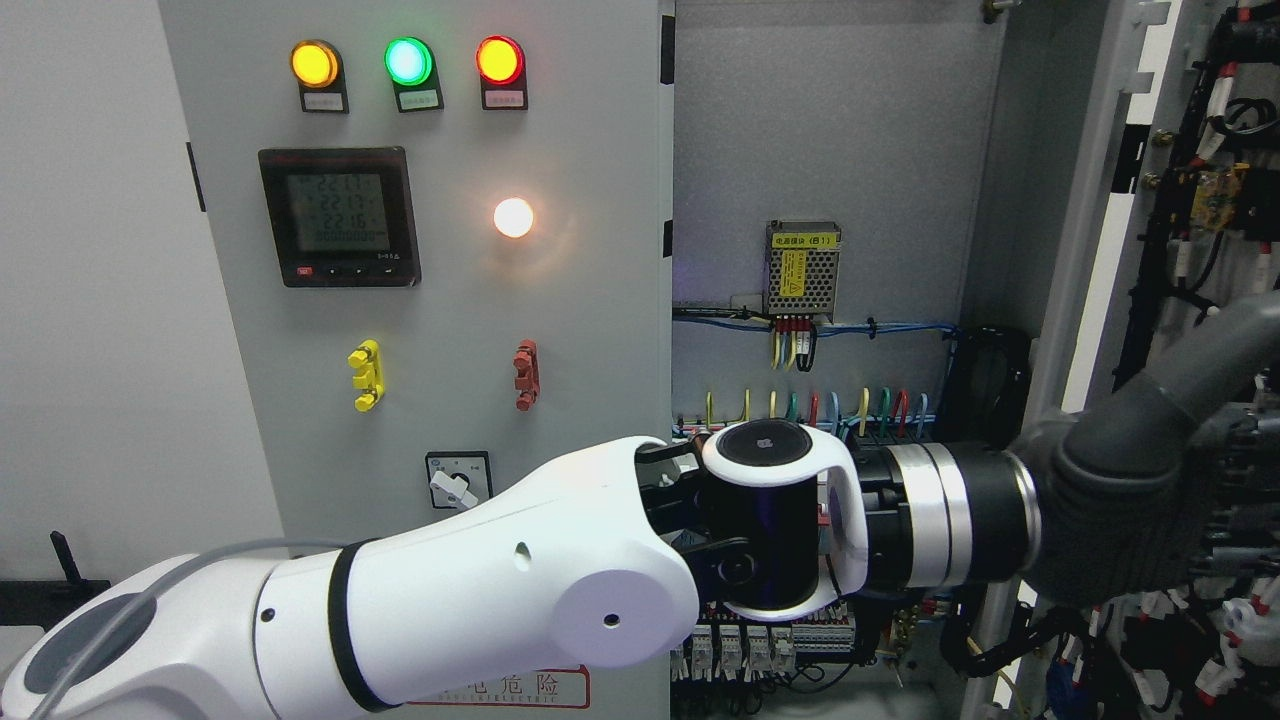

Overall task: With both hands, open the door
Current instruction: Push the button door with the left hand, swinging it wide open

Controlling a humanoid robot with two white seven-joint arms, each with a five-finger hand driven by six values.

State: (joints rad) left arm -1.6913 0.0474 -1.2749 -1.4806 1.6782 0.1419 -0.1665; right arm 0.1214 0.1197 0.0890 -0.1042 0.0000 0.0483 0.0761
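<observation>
The grey cabinet has two doors. Its left door [590, 330] is closed and carries lamps, a meter and switches. The right door [1085, 220] is swung open to the right, so its edge and wired inner side face me. My left arm [520, 590], in a white shell, comes in from the lower left and reaches across the opening. Its dark grey left hand [1130, 500] lies over the open door's edge at mid height. How the hand holds the door is hidden. My right arm does not show.
The open cabinet interior [830, 130] holds a small power supply [803, 270], blue cables and rows of terminals [810, 410]. Black and white wire bundles [1200, 200] hang on the open door's inner side. A pale wall [90, 300] stands left of the cabinet.
</observation>
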